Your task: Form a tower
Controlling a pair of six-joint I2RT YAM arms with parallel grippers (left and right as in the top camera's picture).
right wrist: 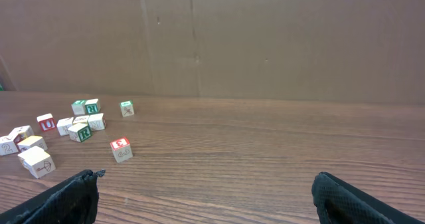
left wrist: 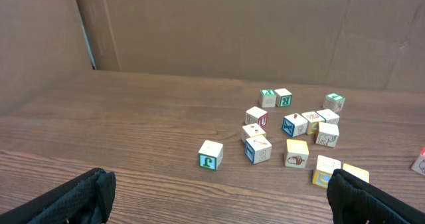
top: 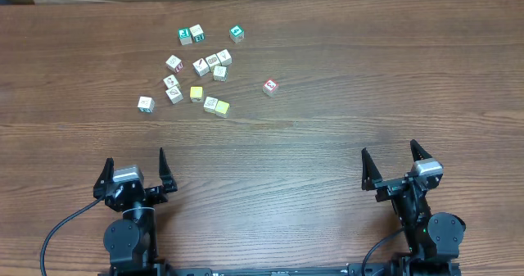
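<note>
Both pairs of jaws stand spread wide and hold nothing. The left gripper (top: 135,168) and right gripper (top: 389,160) sit at the near edge of the table (top: 344,71), well apart from the wooden cubes (top: 201,66). The cubes lie ahead of the left gripper in a loose scatter, each flat on the tabletop and turned at its own angle, none resting on another. The red-marked cube (top: 270,87) sits alone to the right of the scatter.
</note>
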